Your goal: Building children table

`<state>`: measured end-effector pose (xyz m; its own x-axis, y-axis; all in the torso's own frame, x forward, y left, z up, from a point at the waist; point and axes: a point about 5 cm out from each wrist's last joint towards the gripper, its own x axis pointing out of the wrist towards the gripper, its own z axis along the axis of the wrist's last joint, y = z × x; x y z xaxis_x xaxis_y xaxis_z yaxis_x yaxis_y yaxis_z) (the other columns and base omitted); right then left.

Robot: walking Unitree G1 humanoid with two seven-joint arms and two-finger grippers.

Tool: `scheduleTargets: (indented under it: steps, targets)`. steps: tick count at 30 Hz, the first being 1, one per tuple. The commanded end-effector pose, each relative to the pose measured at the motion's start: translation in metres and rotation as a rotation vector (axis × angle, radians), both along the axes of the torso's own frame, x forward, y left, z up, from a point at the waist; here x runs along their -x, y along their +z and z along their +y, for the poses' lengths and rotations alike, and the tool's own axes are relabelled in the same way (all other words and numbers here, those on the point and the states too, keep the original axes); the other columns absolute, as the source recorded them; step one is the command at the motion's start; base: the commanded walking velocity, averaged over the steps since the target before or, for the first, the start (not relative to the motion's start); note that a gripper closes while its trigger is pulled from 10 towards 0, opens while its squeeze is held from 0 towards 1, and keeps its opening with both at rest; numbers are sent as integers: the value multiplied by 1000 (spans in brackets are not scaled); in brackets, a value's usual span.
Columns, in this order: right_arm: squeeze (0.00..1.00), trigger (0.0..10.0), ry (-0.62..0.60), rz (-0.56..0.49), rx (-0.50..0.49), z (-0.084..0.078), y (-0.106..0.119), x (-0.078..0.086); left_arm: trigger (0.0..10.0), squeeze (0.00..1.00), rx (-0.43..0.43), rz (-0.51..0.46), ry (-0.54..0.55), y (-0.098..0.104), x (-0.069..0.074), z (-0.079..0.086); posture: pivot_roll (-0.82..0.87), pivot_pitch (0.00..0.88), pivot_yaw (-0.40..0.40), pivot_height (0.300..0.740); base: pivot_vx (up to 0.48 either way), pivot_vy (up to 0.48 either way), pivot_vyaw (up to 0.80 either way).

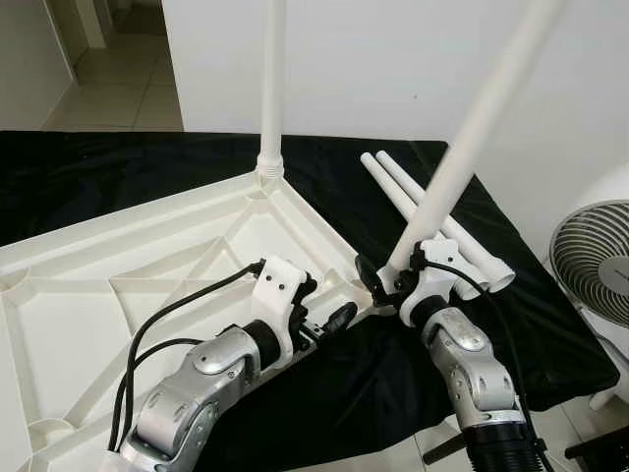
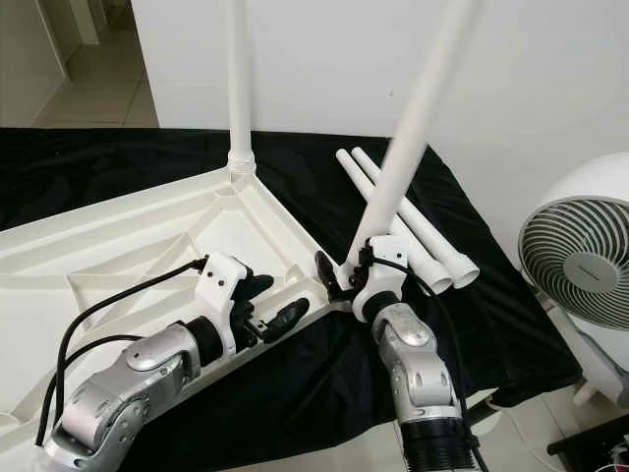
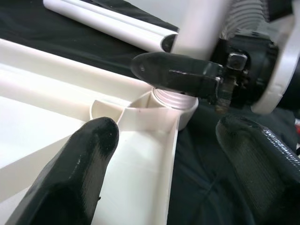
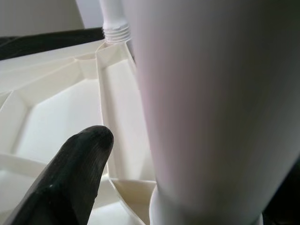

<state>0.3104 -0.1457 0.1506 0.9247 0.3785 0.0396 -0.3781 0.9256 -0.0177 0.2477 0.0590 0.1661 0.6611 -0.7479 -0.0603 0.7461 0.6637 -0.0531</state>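
Observation:
A white plastic table top lies upside down on a black cloth. One white leg stands upright in its far corner socket. My right gripper is open around the base of a second leg. This leg tilts right, with its threaded end at the near right corner socket. My left gripper is open, its fingers straddling the table top's rim just left of that corner. Two more legs lie side by side on the cloth behind.
A white floor fan stands at the right, beyond the cloth's edge. A white wall runs along the back. At the back left a tiled passage opens.

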Motion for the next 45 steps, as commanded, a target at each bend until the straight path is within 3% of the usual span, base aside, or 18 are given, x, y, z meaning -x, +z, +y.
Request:
scheduleTargets:
  steps: [1, 3, 5, 9, 18, 19, 21, 22, 31, 40, 45]
  targets:
    - [0, 10000, 51, -13, 49, -6, -3, -2, 10000, 0, -25, -1, -17, -10, 3, -1, 28, 69, -47, 740, 0, 0, 0]
    - [0, 10000, 51, -13, 49, -6, -3, -2, 10000, 0, -25, -1, -17, -10, 3, -1, 28, 69, -47, 740, 0, 0, 0]
    - [0, 10000, 155, -34, 95, -15, -3, -3, 10000, 0, -39, -48, -36, -13, 3, -3, 24, 61, -41, 740, 0, 0, 0]
    - [0, 10000, 233, -29, 120, -25, -4, -6, 10000, 0, -27, -54, -62, -13, 2, -5, 29, 53, -35, 740, 0, 0, 0]
    - [0, 9647, 305, -32, 176, -30, -9, -18, 10000, 0, -10, -58, -103, -10, 1, -7, 32, 49, -30, 740, 0, 0, 0]
    - [0, 2627, 316, -28, 171, -30, -10, -19, 10000, 0, -10, -59, -107, -10, 1, -7, 34, 47, -30, 740, 0, 0, 0]
    - [0, 2627, 324, -25, 166, -30, -10, -19, 10000, 0, -9, -61, -108, -10, 1, -7, 34, 47, -30, 740, 0, 0, 0]
    - [0, 0, 328, -17, 156, -30, -12, -20, 10000, 0, -8, -64, -110, -9, 1, -7, 37, 45, -34, 740, 0, 0, 0]
    - [0, 0, 280, 44, 107, -33, -25, -18, 10000, 0, 2, -67, -102, -8, 0, -6, 37, 37, -42, 740, 0, 0, 0]
    - [0, 0, 66, 43, 80, -32, -35, -9, 10000, 0, 13, -64, -93, -8, -3, -5, 28, 29, -52, 740, 0, 0, 0]
    - [0, 0, -115, 69, 54, -25, -42, -1, 10000, 0, 47, -48, -97, -6, -3, -3, 17, 23, -46, 740, 0, 0, 0]
